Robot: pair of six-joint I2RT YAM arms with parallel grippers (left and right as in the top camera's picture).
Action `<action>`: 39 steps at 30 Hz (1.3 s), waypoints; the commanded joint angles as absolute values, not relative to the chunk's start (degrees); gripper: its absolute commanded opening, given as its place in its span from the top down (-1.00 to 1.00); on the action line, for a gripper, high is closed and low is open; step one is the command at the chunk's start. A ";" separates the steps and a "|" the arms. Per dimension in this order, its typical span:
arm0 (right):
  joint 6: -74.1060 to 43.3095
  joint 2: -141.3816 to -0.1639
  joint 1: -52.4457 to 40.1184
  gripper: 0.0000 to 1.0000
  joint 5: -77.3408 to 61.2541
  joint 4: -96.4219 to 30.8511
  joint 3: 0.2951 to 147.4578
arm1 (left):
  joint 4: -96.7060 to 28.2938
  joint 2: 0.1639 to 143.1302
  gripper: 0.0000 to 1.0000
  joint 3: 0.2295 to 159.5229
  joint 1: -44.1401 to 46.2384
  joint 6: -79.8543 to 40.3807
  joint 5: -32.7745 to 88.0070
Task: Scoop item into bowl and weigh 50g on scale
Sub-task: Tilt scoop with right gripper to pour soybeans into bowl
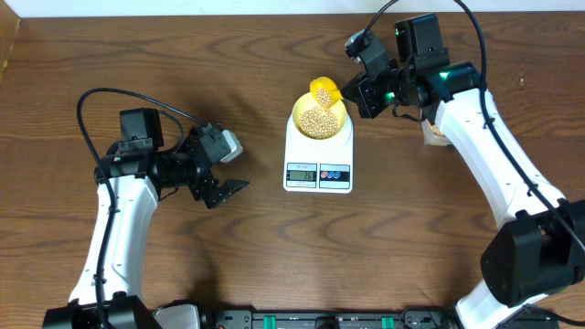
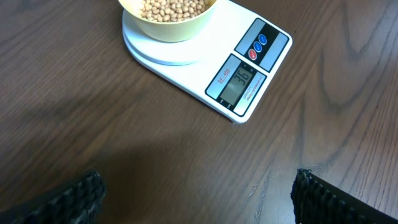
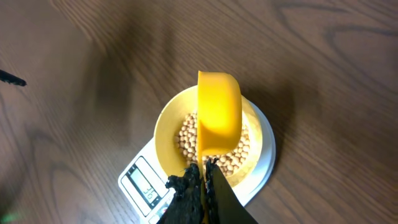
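Hovering over beans (image 1: 319,124) in bowl (image 3: 163,134) on scale (image 2: 249,62): scoop (image 3: 219,112) pinched by right end effector (image 3: 202,180); left end effector (image 1: 228,194) gaping, empty.

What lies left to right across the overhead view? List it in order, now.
The left fingers, open → scale carrying the bowl → right fingers, shut on the yellow scoop. The scoop overlaps the bowl, so it stays unranked.
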State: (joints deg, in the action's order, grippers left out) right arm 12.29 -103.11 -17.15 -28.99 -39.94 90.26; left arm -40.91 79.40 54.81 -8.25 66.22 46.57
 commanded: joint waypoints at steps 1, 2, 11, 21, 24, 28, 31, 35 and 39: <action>15.51 -101.78 -17.19 0.98 -28.80 -39.86 91.11 | -41.08 79.75 -0.95 54.22 -8.45 66.13 46.87; 16.27 -101.78 -17.19 0.98 -28.80 -39.86 91.11 | -41.08 79.75 -0.95 54.22 -8.45 66.13 46.87; 21.80 -101.78 -17.19 0.98 -28.80 -39.88 91.11 | -41.08 79.75 -0.95 54.22 -8.45 66.13 46.87; 24.93 -101.78 -17.26 0.98 -28.84 -40.21 91.11 | -41.08 79.75 -0.95 54.22 -8.45 66.13 46.87; 26.04 -101.78 -17.26 0.98 -28.82 -40.10 91.11 | -41.08 79.75 -0.95 54.22 -8.45 66.13 46.87; 26.04 -101.78 -17.26 0.98 -28.84 -40.03 91.11 | -41.08 79.75 -0.95 54.22 -8.45 66.13 46.87; 26.02 -101.78 -17.26 0.98 -28.84 -40.03 91.11 | -41.08 79.75 -0.95 54.22 -8.45 66.13 46.87; 26.02 -101.78 -17.23 0.98 -28.82 -40.01 91.11 | -41.08 79.75 -0.95 54.22 -8.45 66.13 46.87; 25.98 -101.78 -17.19 0.98 -28.82 -40.03 91.11 | -41.08 79.75 -0.95 54.22 -8.45 66.13 46.87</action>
State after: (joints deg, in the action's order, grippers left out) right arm 24.99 -103.11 -17.15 -28.62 -40.01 90.26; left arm -40.91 79.40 54.81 -8.25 66.22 46.57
